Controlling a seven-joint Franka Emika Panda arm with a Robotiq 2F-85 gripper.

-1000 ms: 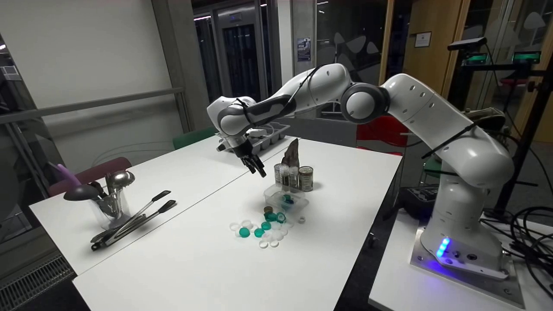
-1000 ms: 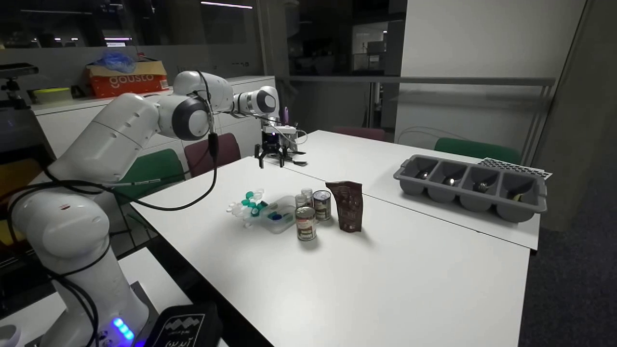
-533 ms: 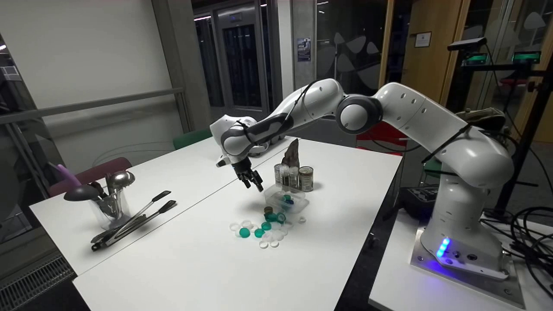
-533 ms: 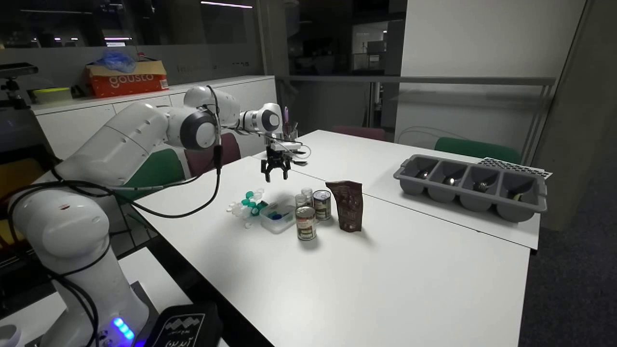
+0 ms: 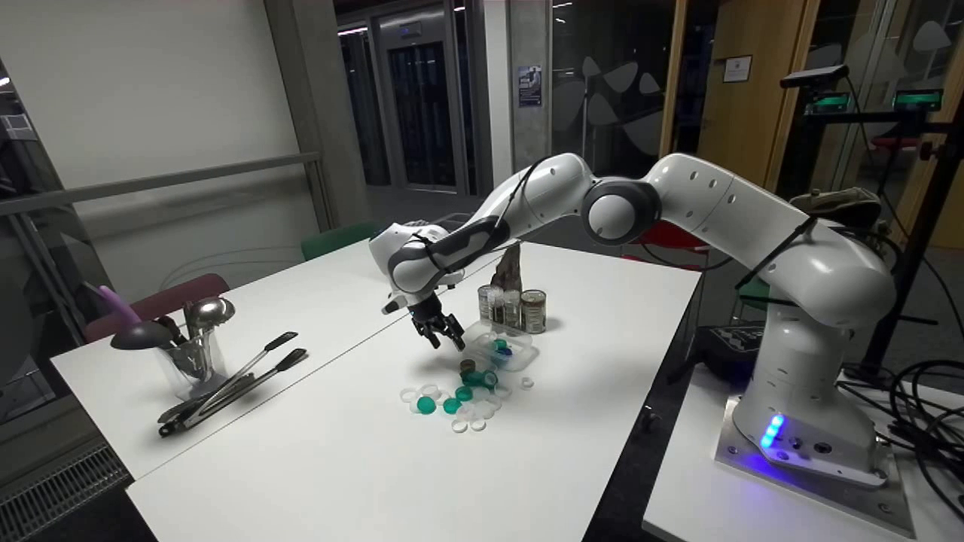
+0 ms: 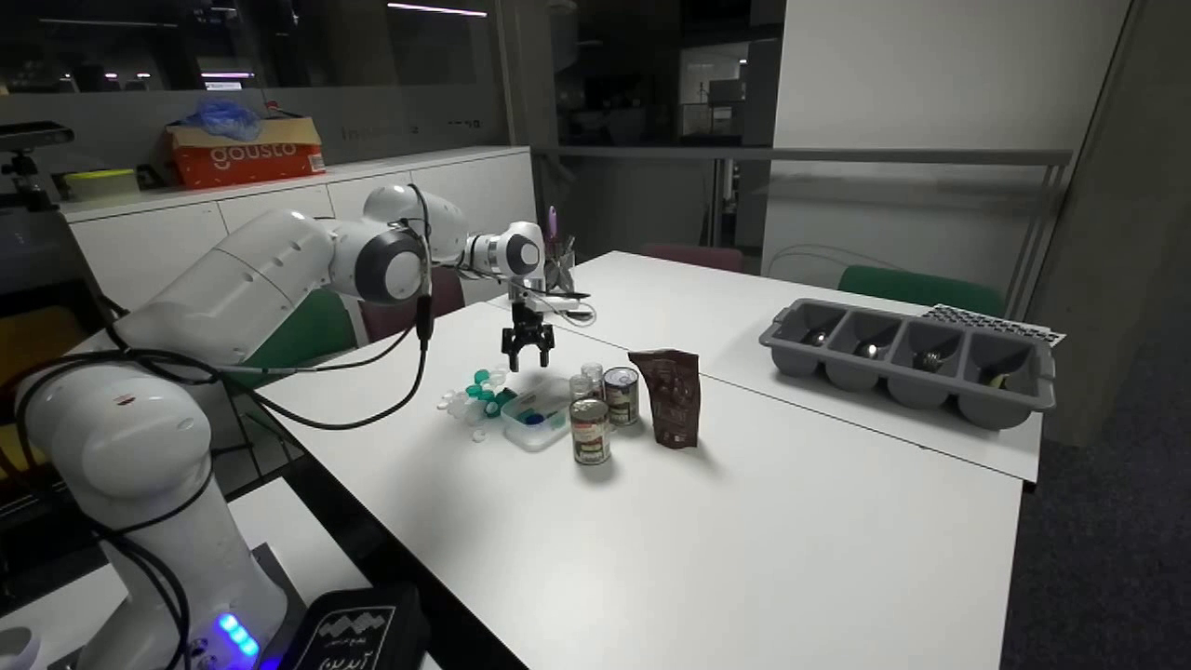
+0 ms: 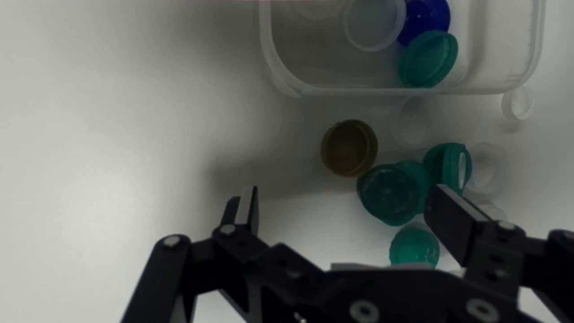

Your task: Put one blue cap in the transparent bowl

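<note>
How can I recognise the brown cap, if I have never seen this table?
On the white table, find the transparent bowl beside the cans. Just outside the bowl, on the side away from the cans, the brown cap lies open side up. Its neighbours are green caps and whitish caps; it alone is brown.

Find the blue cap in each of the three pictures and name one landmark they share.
In an exterior view: blue cap slightly right of centre, below mid-height.
In an exterior view: blue cap slightly left of centre, below mid-height.
In the wrist view: blue cap at the top edge, right of centre.
Shared landmark: the transparent bowl, holding the cap in all three.
</note>
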